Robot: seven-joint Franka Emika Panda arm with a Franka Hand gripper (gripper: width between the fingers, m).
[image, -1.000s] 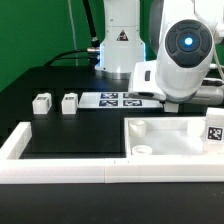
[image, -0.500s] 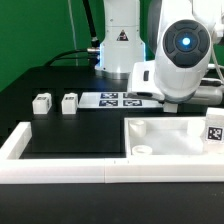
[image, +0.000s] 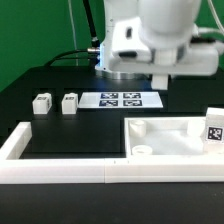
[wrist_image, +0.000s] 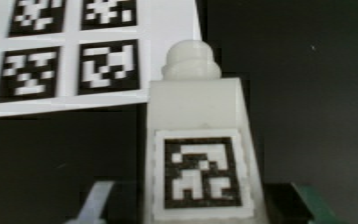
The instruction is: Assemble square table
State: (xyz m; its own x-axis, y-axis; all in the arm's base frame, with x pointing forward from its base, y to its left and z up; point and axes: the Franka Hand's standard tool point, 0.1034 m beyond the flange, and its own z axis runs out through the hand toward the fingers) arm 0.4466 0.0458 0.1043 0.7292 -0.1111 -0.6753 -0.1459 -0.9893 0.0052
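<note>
The square table top [image: 172, 143], a white tray with a raised rim and round corner sockets, lies at the front on the exterior view's right, with a tagged white leg standing in its right corner. Two small white leg blocks [image: 41, 102] [image: 69, 101] stand on the exterior view's left. In the wrist view my gripper [wrist_image: 202, 212] is shut on a white table leg [wrist_image: 194, 110] with a rounded peg end and a tag on its face. The fingers [wrist_image: 101, 200] flank it. It hangs above the black table beside the marker board [wrist_image: 69, 50]. In the exterior view the gripper [image: 160, 82] shows only as a dark tip below the arm, and the leg shows as a white block.
The marker board [image: 120, 100] lies flat at mid-table. A long white border rail [image: 60, 172] runs along the front and up the exterior view's left side. The robot base [image: 120, 45] stands at the back, with green backdrop behind.
The arm's wrist has swung and risen: the round blue-lit joint seen earlier on the exterior view's right is gone, and the hand now hangs over the marker board's right end.
</note>
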